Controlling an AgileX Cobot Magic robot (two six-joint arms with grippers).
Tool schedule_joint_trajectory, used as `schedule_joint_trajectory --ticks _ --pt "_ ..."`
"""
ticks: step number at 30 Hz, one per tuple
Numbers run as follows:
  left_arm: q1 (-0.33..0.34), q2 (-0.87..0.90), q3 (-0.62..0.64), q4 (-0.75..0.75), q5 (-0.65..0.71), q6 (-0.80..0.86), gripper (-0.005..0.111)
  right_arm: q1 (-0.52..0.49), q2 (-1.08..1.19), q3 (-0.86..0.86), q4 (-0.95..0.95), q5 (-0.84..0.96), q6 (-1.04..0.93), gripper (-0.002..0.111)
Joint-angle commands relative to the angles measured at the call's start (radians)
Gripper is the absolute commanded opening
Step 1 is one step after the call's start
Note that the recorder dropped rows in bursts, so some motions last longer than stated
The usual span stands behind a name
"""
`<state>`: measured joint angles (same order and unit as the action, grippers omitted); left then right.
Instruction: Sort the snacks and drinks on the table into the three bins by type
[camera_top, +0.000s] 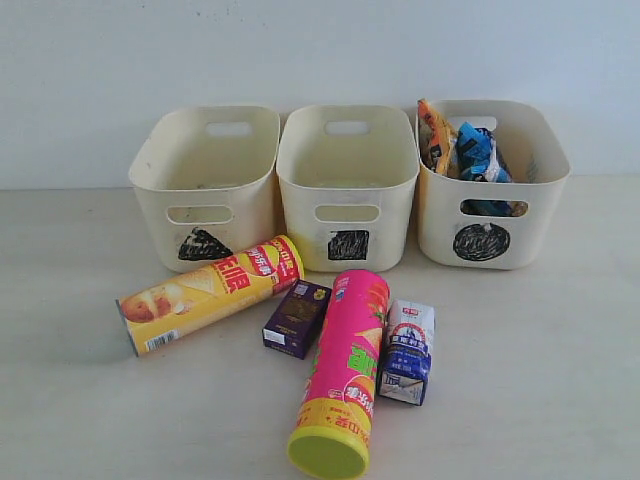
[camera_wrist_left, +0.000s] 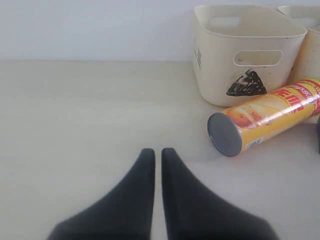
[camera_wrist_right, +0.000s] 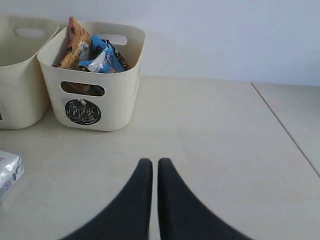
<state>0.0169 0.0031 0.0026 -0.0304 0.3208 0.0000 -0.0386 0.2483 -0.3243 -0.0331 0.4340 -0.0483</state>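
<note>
1. While both arms hang over the bare table (camera_top: 560, 400), the square bin (camera_top: 347, 215) stands mid-row, with the triangle bin (camera_top: 150, 175) just beside it on the left and the circle bin (camera_top: 540, 210) just beside it on the right.
2. Right of the square bin, the circle bin holds the orange-yellow bag (camera_top: 435, 135) and the blue-white-black bag (camera_top: 477, 150).
3. In front of the square bin lie four things on their sides:
   - the yellow-red tube (camera_top: 205, 293), its red end nearest the bin
   - the purple box (camera_top: 297, 318)
   - the pink tube (camera_top: 345, 375), lid away from the bin
   - the blue-and-white carton (camera_top: 407, 352)
4. Well left of the square bin, the left gripper (camera_wrist_left: 157, 152) has its fingers nearly together, holding nothing.
5. Well right of it, the right gripper (camera_wrist_right: 155, 162) is the same: a thin slit between the fingers, nothing held.
</note>
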Motion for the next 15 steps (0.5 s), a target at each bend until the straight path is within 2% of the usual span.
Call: schedule_joint_trajectory --ticks 1,11,15 --pt "0.001 -0.003 -0.003 -0.005 -0.012 0.000 0.004 -0.001 -0.117 0.076 0.022 0.001 -0.001 0.001" --pt "0.001 -0.003 -0.003 -0.005 -0.012 0.000 0.004 -0.001 -0.208 0.095 0.022 0.035 -0.038 0.001" --pt "0.001 -0.003 -0.003 -0.005 -0.012 0.000 0.004 -0.001 -0.215 0.148 0.022 -0.027 -0.031 0.001"
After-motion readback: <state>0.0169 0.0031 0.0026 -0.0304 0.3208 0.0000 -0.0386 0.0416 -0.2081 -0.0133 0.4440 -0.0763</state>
